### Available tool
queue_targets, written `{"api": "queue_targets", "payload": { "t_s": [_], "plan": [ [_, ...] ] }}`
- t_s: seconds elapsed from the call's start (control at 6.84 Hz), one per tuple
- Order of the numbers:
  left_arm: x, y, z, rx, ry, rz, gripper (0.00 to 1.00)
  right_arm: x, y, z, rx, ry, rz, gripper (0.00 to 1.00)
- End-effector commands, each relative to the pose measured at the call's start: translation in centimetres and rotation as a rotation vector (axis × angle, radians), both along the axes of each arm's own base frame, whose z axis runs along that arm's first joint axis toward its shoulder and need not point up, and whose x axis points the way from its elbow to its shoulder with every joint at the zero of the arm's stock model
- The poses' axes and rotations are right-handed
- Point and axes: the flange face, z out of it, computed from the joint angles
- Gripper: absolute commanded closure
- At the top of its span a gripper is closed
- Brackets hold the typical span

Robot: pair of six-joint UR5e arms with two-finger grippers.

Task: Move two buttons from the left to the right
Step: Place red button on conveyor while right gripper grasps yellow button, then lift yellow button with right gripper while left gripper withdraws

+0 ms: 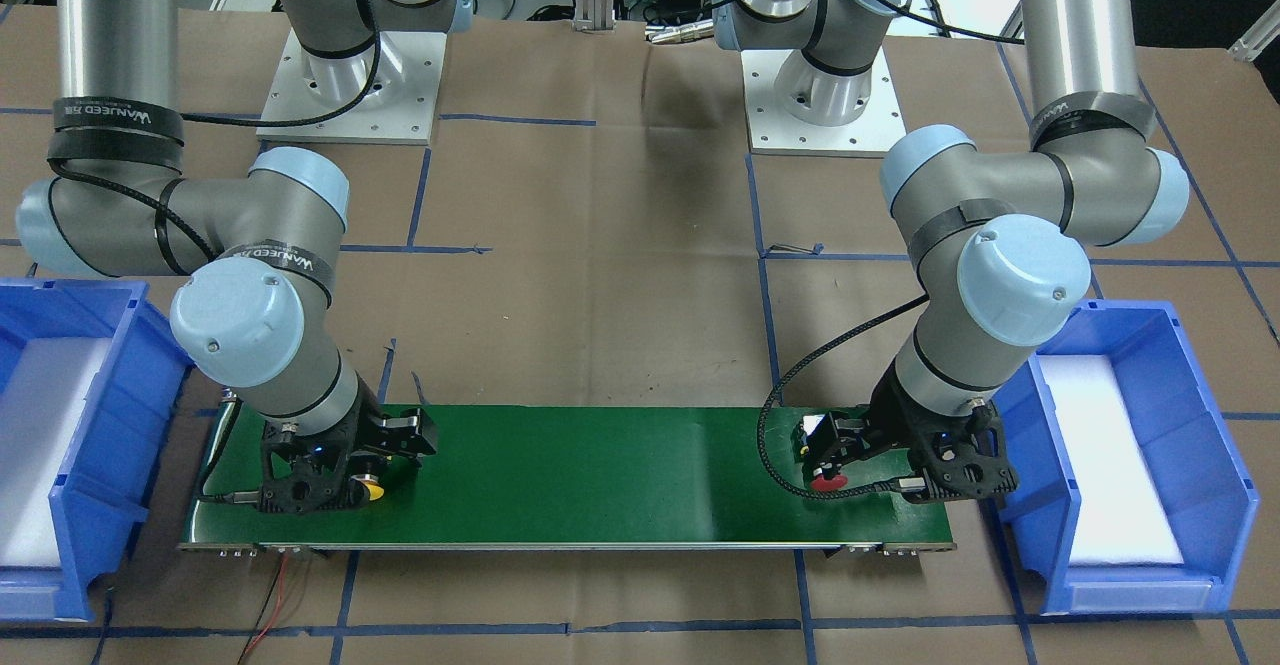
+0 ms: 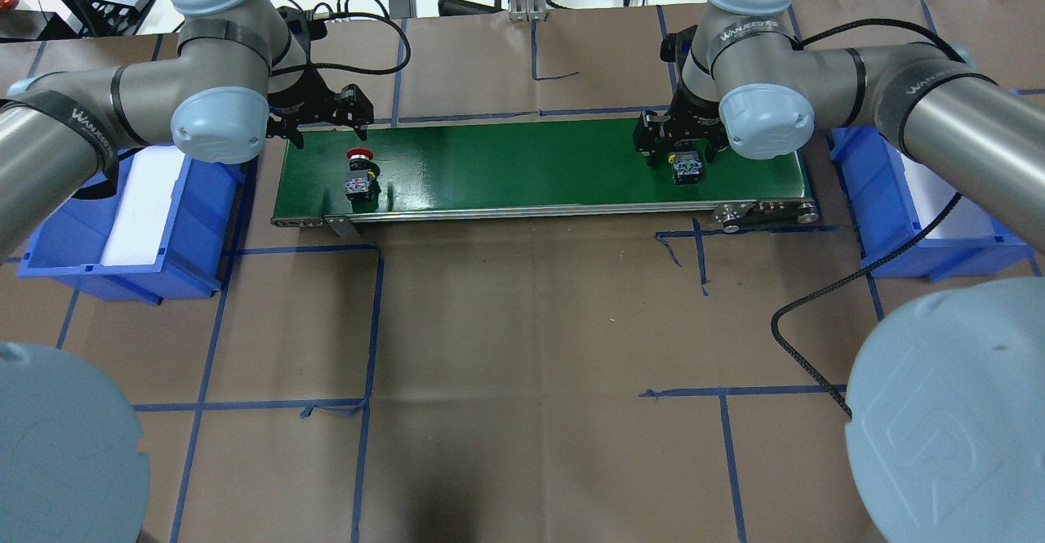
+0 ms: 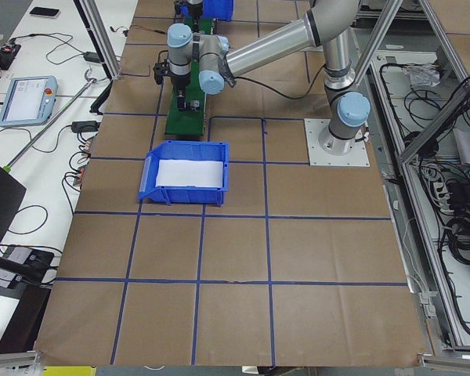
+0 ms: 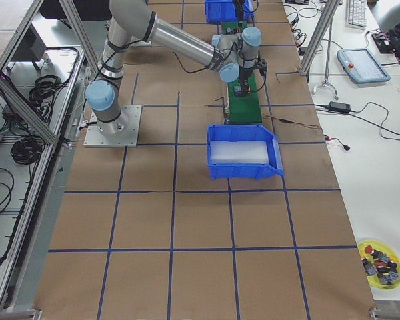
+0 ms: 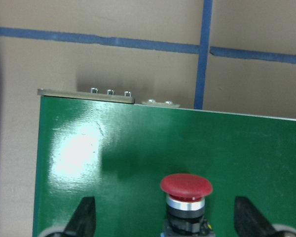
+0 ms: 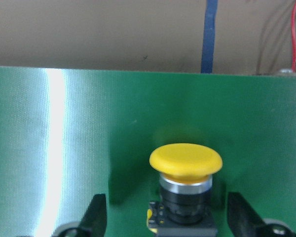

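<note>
The red button [image 2: 357, 156] rests on the left end of the green belt [image 2: 531, 169]. My left gripper [image 2: 322, 114] hangs over the belt's far edge just behind it. In the left wrist view the red button [image 5: 186, 190] sits between the two spread fingers [image 5: 85, 217], untouched, and the left gripper [image 5: 164, 202] is open. The yellow button [image 6: 186, 163] lies at the belt's right end, between the wide-apart fingers [image 6: 95, 215] of my open right gripper [image 6: 166, 197]. From the front, the yellow button [image 1: 373, 491] peeks out under the right gripper [image 1: 385, 455].
A blue bin [image 2: 122, 224] with a white liner stands off the belt's left end, and another blue bin [image 2: 914, 224] stands off its right end. Blue tape lines cross the brown paper tabletop. A yellow dish [image 4: 380, 263] of spare parts sits on a side table.
</note>
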Motion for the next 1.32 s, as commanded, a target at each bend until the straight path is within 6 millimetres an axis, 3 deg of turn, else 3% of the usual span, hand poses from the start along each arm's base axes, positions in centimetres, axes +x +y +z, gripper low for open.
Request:
{"api": "queue_targets", "payload": {
  "t_s": [0.0, 0.29, 0.44, 0.58, 0.73, 0.88, 1.02, 1.17],
  "plan": [
    [0.0, -0.7, 4.6, 0.037, 0.003, 0.0, 0.0, -1.5, -0.2, 0.4, 0.003, 0.012, 0.012, 0.93],
    [-0.3, 0.2, 9.7, 0.048, 0.006, -0.012, 0.0, -5.2, -1.1, 4.0, -0.057, 0.04, 0.011, 0.95],
    [-0.6, 2.3, 12.2, 0.06, 0.011, -0.016, 0.0, -8.7, -1.1, 6.7, -0.07, 0.038, -0.042, 0.95],
    [-0.7, 4.2, 14.1, 0.06, 0.011, -0.017, 0.0, -12.9, -0.5, 10.6, -0.062, 0.033, -0.069, 0.95],
    [-1.7, 6.7, 16.1, 0.083, 0.011, -0.023, 0.0, -17.7, -0.5, 13.7, -0.057, 0.05, 0.003, 0.95],
    [-2.9, 8.4, 17.4, 0.09, 0.002, -0.042, 0.0, -23.6, 0.0, 14.2, -0.046, 0.055, 0.072, 0.95],
    [-3.9, 9.1, 17.4, 0.091, -0.001, -0.057, 0.0, -28.8, 0.9, 14.2, -0.048, 0.059, 0.105, 0.95],
    [-4.0, 9.7, 17.5, 0.091, -0.001, -0.062, 0.0, -32.0, 1.6, 14.1, -0.044, 0.066, 0.152, 0.95]
  ]
}}
